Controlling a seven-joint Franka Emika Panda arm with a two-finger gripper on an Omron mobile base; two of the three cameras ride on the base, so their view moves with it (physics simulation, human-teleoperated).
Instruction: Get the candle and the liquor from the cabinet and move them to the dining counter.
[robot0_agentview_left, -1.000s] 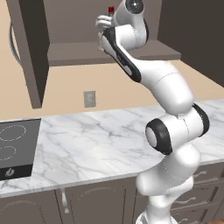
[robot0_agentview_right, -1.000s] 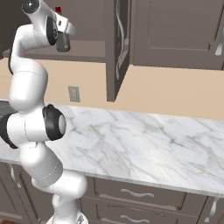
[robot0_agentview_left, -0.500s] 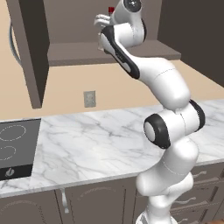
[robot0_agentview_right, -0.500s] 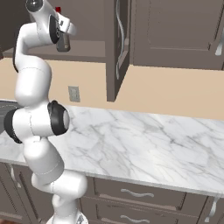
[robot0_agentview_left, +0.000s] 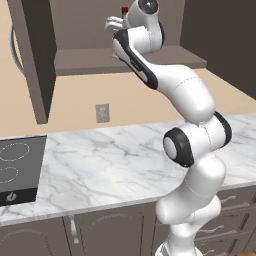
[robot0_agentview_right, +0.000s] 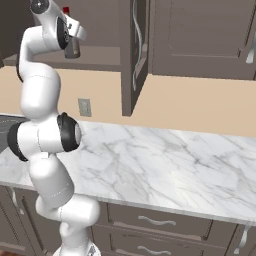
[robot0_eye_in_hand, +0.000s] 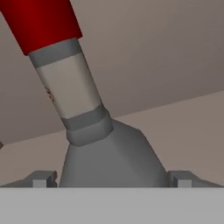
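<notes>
While open, cabinet (robot0_agentview_left: 125, 60) above marble counter (robot0_agentview_left: 110, 165)

Compare with one second ago: the arm's elbow and upper links now stand more upright, and the hand sits slightly further into the cabinet (robot0_agentview_left: 125, 60), nearer the liquor (robot0_eye_in_hand: 74, 100). You see the gripper (robot0_eye_in_hand: 111, 179) straddling the bottle.

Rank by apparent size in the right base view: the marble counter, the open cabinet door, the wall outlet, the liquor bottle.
1. Marble counter
2. Open cabinet door
3. Wall outlet and liquor bottle: both small, and the arm hides much of the bottle, so unranked.
</notes>
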